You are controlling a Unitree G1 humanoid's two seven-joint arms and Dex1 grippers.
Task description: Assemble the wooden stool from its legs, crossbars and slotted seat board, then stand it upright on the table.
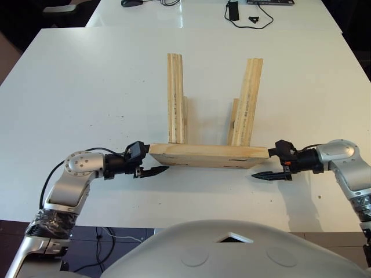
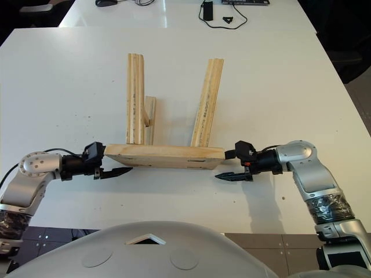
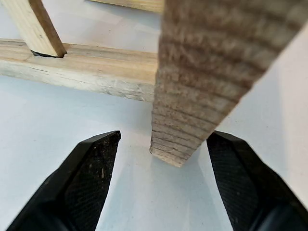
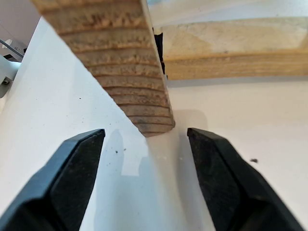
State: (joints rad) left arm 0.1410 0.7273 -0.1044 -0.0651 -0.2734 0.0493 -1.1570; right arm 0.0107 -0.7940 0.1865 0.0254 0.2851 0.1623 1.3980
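Left claw (image 1: pixel 153 171) and right claw (image 1: pixel 268 175), both spread, bracket the ends of the seat board (image 1: pixel 208 155), apparently ready to right the tipped stool (image 1: pixel 176 98).

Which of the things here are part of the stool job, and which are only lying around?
Part of the job:
- seat board, on its edge
- left legs
- right legs
- left gripper and right gripper, open at the board's ends

Only lying around, on the far table:
- black device with a cable
- small black piece
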